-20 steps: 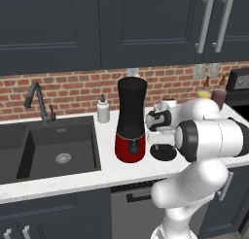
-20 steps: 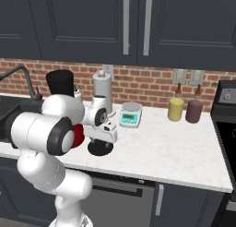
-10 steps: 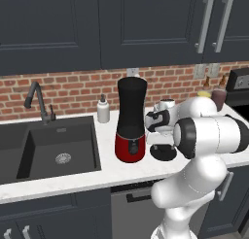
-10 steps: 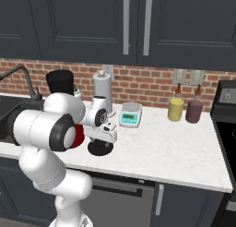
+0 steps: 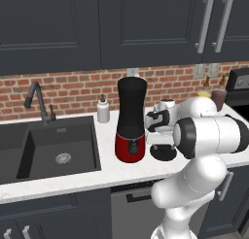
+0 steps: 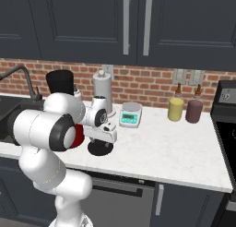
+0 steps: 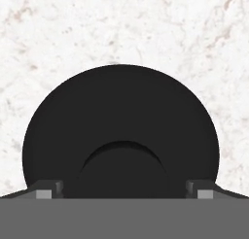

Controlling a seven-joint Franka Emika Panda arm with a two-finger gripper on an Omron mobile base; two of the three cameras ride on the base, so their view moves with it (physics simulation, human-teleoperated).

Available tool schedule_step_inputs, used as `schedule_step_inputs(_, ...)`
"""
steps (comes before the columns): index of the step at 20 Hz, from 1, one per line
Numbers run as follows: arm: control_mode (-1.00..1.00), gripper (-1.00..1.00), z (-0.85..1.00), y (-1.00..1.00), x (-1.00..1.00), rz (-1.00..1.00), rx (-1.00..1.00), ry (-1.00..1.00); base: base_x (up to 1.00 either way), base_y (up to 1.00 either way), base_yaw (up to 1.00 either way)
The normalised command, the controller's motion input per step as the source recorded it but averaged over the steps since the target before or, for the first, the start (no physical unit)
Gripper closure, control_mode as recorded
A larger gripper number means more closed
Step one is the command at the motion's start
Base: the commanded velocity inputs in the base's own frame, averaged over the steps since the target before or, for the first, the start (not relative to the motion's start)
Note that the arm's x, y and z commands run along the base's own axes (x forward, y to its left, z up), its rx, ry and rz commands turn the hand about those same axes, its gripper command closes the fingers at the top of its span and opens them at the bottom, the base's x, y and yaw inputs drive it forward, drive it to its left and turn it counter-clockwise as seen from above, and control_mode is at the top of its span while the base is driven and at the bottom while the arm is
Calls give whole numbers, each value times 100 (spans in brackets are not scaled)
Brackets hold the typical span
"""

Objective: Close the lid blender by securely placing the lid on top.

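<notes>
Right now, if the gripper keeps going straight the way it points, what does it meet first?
The flat round black lid on the white marble counter, directly below the open gripper; the gap between them is hard to judge.

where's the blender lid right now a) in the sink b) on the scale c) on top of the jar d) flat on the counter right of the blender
d: the lid lies flat on the white counter beside the blender, under the open fingers, and the jar's top is uncovered.
</notes>
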Motion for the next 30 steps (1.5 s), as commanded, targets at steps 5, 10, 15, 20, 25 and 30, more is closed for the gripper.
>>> schedule_step_inputs(5,-100,-100,0,5,-6,0,0,0,0,0,0)
schedule_step_inputs(10,-100,-100,0,1,-1,0,0,0,0,0,0)
schedule_step_inputs(15,-100,-100,-11,0,0,0,-1,-1,0,0,0)
schedule_step_inputs(20,-100,-100,-12,0,0,0,-1,-4,0,0,0)
schedule_step_inputs(25,-100,-100,-3,0,0,0,0,-1,0,0,0)
schedule_step_inputs(30,-100,100,0,0,0,0,0,0,0,0,0)
